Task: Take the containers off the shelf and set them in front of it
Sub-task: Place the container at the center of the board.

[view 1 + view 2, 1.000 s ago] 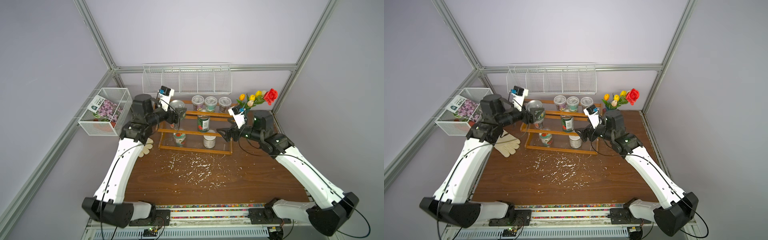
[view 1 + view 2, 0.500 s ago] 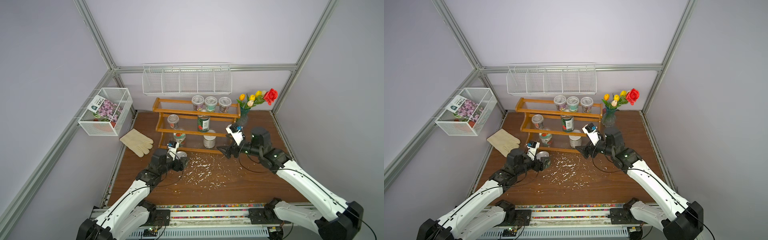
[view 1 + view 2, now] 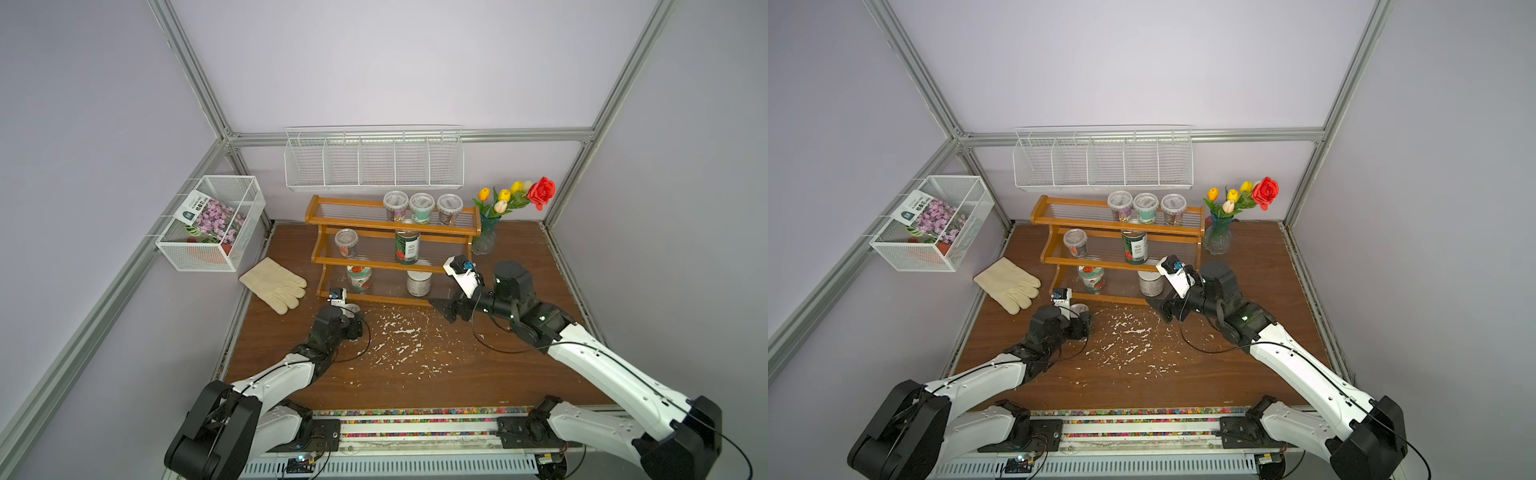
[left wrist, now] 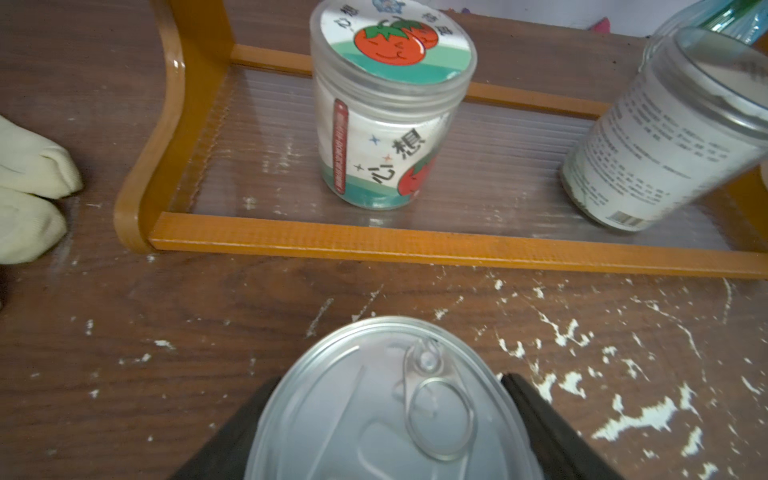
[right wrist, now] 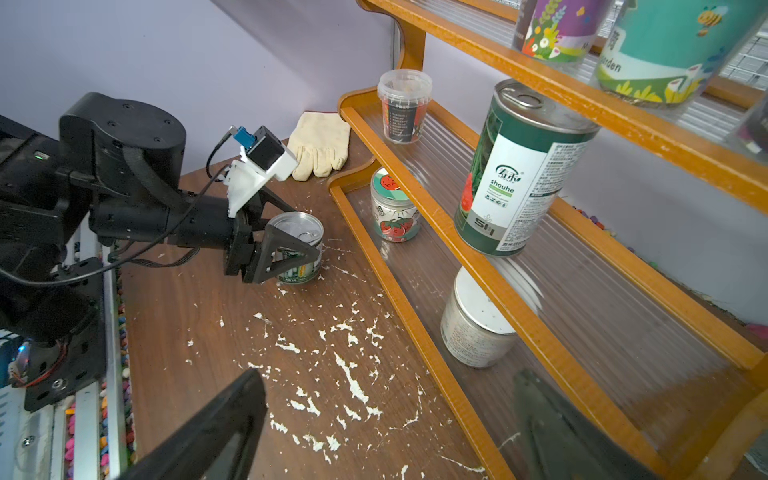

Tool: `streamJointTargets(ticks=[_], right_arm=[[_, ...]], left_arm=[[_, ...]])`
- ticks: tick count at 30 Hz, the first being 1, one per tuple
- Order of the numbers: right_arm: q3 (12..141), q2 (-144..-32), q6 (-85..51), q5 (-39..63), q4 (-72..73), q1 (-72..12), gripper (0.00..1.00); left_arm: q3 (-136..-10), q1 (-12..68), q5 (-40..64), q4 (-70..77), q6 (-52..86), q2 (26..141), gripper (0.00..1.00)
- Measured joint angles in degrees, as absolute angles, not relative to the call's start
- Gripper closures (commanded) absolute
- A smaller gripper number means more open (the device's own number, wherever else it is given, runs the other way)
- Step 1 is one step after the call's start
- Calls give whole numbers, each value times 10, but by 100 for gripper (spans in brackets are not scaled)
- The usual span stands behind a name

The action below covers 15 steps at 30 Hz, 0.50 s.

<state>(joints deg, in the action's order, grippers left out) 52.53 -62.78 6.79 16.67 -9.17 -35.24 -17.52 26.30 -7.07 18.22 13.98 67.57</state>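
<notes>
**Right tool facing the white-lid jar, left tool gripping a can on the desk**

The left tool (image 5: 297,253) is clamping a short tin can (image 5: 300,226) by its sides, with its jaws closed to the can's width. The can is standing upright, pull-tab up, and appears to be resting on the desk (image 3: 415,382) just in front of the left end of the shelf (image 4: 415,245). That container looks placed, with only the release left to do.

The right tool (image 3: 444,309) is hanging well above the desk with its jaws spread wide and nothing between them.

Seven containers are sitting on the shelf:
- Top tier: three clear cups (image 3: 422,208).
- Middle tier: one more cup (image 3: 346,243) and a tall can (image 3: 407,247).
- Bottom tier: a tomato-lid jar (image 4: 386,116) and a white-lid jar (image 5: 478,328).

The coming move is probably turning on the white-lid jar. It is standing just ahead of the right tool, toward the shelf, and the right arm is clearly the nearer one. The jar's long axis is vertical, so the jaws should be closing across its sides. The middle tier's rail is overhanging the jar, so the reach likely has to go in low from the front rather than from above. In the right wrist view the jar is sitting nearer one finger than the other, so a small sideways shift looks necessary before closing.
</notes>
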Motion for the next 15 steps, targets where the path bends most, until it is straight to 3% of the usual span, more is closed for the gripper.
streamJointTargets(ticks=[10, 15], right_arm=[[524, -635, 86, 150, -87, -352, 4], [524, -637, 96, 148, -87, -352, 4]], left_arm=[[-197, 278, -96, 156, 202, 704, 34], [-189, 295, -118, 151, 225, 704, 22]])
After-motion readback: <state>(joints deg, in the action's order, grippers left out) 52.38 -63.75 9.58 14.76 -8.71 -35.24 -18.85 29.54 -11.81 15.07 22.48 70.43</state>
